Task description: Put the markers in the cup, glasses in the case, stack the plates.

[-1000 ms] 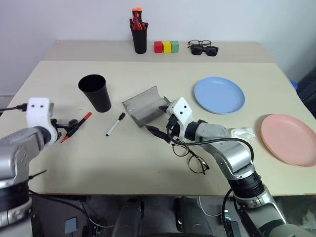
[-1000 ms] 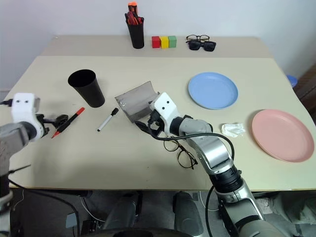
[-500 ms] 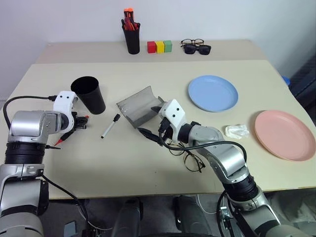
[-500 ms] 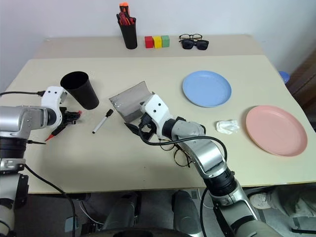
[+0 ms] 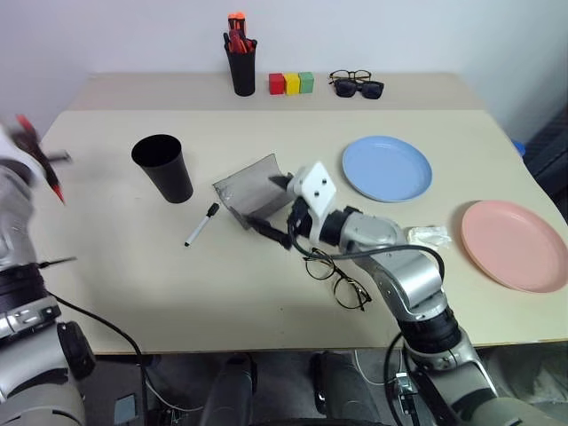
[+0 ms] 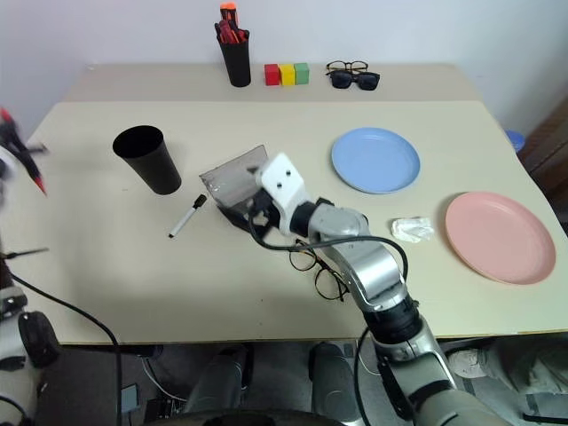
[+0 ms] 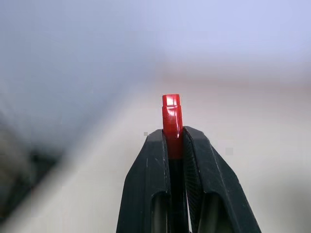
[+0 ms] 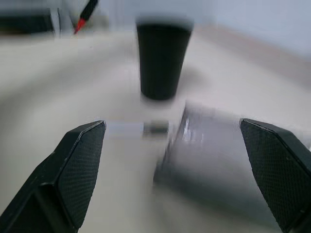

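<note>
Left eye view, surface: beige table (image 5: 266, 293) with a raised shelf of the same colour at its far edge, set against a pale wall
Far shelf: black pen cup (image 5: 242, 69) holding red-orange markers, three blocks (image 5: 291, 83) in red, yellow and green, and two dark pairs of spectacles (image 5: 358, 84) lying together
Cup: black cup (image 5: 163, 167) upright on the left half of the table, mouth open upward
Case: grey case (image 5: 253, 190) lying open near the table's middle, just right of the white marker
White marker: white marker (image 5: 201, 224) with a black cap, flat on the table between cup and case
Glasses: wire-frame glasses (image 5: 337, 279) on the table below the right forearm, toward the near edge
Plates: blue plate (image 5: 387, 169) right of the case; pink plate (image 5: 516, 246) well apart from it near the right edge; a crumpled white scrap (image 5: 429, 235) lies between them
Left gripper: left gripper (image 7: 176, 141) clamped on the red-capped marker (image 7: 171, 116), whose red end sticks out past the fingertips; raised clear of the table at the far left, blurred
Right gripper: right gripper (image 8: 172, 145) spread wide and empty, hovering just beside the open case and facing the cup
</note>
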Robot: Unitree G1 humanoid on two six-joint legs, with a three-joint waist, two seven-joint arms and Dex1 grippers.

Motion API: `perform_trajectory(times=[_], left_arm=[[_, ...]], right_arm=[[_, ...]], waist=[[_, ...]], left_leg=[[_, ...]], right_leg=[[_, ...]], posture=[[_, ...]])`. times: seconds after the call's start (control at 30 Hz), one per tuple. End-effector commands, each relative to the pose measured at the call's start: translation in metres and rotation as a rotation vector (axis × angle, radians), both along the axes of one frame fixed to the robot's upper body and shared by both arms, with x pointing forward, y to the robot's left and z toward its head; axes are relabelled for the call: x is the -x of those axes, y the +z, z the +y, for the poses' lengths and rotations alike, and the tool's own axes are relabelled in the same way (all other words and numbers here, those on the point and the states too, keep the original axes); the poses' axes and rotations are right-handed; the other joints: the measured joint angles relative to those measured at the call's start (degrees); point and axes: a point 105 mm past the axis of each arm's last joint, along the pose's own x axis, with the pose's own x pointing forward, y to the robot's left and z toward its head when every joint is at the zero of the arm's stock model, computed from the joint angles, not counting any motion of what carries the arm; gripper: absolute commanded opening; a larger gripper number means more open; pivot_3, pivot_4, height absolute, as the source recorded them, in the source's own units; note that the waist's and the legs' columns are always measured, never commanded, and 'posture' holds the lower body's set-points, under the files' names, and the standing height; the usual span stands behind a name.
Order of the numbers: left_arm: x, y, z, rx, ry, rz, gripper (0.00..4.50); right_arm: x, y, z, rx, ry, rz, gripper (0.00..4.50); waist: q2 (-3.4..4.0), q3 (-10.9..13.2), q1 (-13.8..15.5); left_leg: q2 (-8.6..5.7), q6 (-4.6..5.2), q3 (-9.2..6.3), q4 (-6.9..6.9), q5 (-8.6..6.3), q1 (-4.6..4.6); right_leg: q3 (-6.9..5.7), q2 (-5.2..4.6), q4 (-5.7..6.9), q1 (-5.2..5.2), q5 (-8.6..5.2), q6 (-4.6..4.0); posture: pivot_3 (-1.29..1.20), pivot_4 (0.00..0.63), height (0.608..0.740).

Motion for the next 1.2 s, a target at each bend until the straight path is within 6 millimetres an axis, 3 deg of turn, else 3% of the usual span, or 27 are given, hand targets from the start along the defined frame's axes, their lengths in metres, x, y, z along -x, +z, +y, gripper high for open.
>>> perform_trajectory(times=[0.03, 0.17, 0.4, 0.57, 0.67, 0.77, 0.87, 0.97, 1.0, 1.1, 1.17, 1.2], left_arm=[[-0.003, 0.027, -0.05, -0.123, -0.17, -0.135, 0.06], [-0.02, 0.018, -0.105, -0.202, -0.335, -0.162, 0.06], [-0.044, -0.021, -0.131, -0.201, -0.399, -0.105, 0.06], [-0.049, -0.042, -0.127, -0.192, -0.372, -0.059, 0.06], [-0.047, -0.048, -0.121, -0.155, -0.348, -0.057, 1.23], [-0.043, -0.047, -0.118, -0.135, -0.331, -0.068, 2.69], [-0.034, -0.033, -0.118, -0.117, -0.336, -0.127, 2.69], [-0.01, -0.016, -0.139, -0.157, -0.509, -0.147, 2.69], [0.001, -0.02, -0.149, -0.177, -0.613, -0.095, 2.69], [0.022, -0.058, -0.162, -0.18, -0.805, 0.219, 3.6], [0.03, -0.076, -0.161, -0.257, -0.798, 0.361, 4.45], [0.03, -0.089, -0.154, -0.202, -0.763, 0.456, 4.45]], right_arm=[[-0.014, 0.033, -0.009, -0.116, -0.076, -0.072, 4.5], [-0.021, 0.046, -0.009, -0.134, -0.084, -0.107, 4.5], [-0.019, 0.041, -0.009, -0.113, -0.081, -0.115, 4.5], [-0.017, 0.038, -0.012, -0.101, -0.096, -0.115, 4.5], [-0.016, 0.036, -0.013, -0.089, -0.099, -0.115, 4.5], [-0.016, 0.035, -0.013, -0.082, -0.094, -0.116, 4.5], [-0.016, 0.035, -0.013, -0.074, -0.09, -0.118, 4.5], [-0.018, 0.033, -0.02, -0.052, -0.099, -0.121, 4.5], [-0.02, 0.032, -0.024, -0.04, -0.106, -0.121, 4.5], [-0.024, 0.028, -0.036, -0.005, -0.12, -0.124, 4.5], [-0.025, 0.028, -0.04, 0.01, -0.123, -0.129, 4.5], [-0.026, 0.027, -0.044, 0.037, -0.123, -0.14, 4.5]], waist=[[0.06, 0.0, 0.7], [0.02, 0.0, 0.8], [0.06, 0.0, -1.5], [0.07, 0.0, -1.8], [0.06, 0.0, -1.3], [0.06, 0.0, -1.1], [0.06, 0.0, -1.1], [0.06, 0.0, -1.1], [0.06, 0.0, -1.2], [0.14, 0.0, -1.6], [0.18, 0.0, -1.7], [0.19, 0.1, -1.8]], left_leg=[[-0.04, 0.0, 0.03, -0.01, 0.0, 0.05], [-0.13, 0.0, 0.02, 0.01, 0.0, 0.07], [-0.03, 0.02, 0.04, -0.04, 0.01, 0.05], [-0.02, 0.03, 0.05, -0.01, 0.01, 0.06], [-0.02, 0.03, 0.05, 0.03, 0.01, 0.05], [-0.02, 0.03, 0.05, 0.04, 0.01, 0.05], [-0.02, 0.02, 0.05, 0.04, 0.01, 0.05], [-0.02, 0.02, 0.05, 0.04, 0.01, 0.04], [-0.02, 0.02, 0.05, 0.03, 0.01, 0.04], [0.01, 0.03, 0.07, -0.04, 0.0, 0.07], [0.02, 0.03, 0.06, -0.04, 0.0, 0.1], [0.03, 0.04, 0.06, -0.03, 0.0, 0.1]], right_leg=[[0.01, -0.03, -0.02, 0.05, 0.0, 0.01], [0.0, -0.09, -0.04, 0.14, 0.02, 0.04], [0.08, 0.06, 0.1, -0.08, 0.02, 0.04], [0.1, 0.07, 0.15, -0.07, 0.02, 0.04], [0.09, 0.06, 0.15, -0.04, 0.02, 0.04], [0.09, 0.06, 0.15, -0.04, 0.02, 0.04], [0.09, 0.06, 0.14, -0.03, 0.02, 0.04], [0.1, 0.05, 0.13, -0.03, 0.02, 0.04], [0.1, 0.05, 0.11, -0.03, 0.02, 0.04], [0.13, 0.06, 0.1, -0.04, 0.01, 0.03], [0.12, 0.08, 0.14, -0.02, 0.0, 0.02], [0.12, 0.1, 0.15, -0.01, 0.0, 0.02]], posture=[[0.0, 0.15, 0.74], [0.0, 0.15, 0.74], [0.0, 0.15, 0.74], [0.0, 0.15, 0.74], [0.0, 0.15, 0.74], [0.0, 0.15, 0.74], [0.0, 0.15, 0.74], [0.0, 0.15, 0.74], [0.0, 0.15, 0.74], [0.0, 0.15, 0.74], [0.0, 0.15, 0.74], [0.0, 0.15, 0.74]])
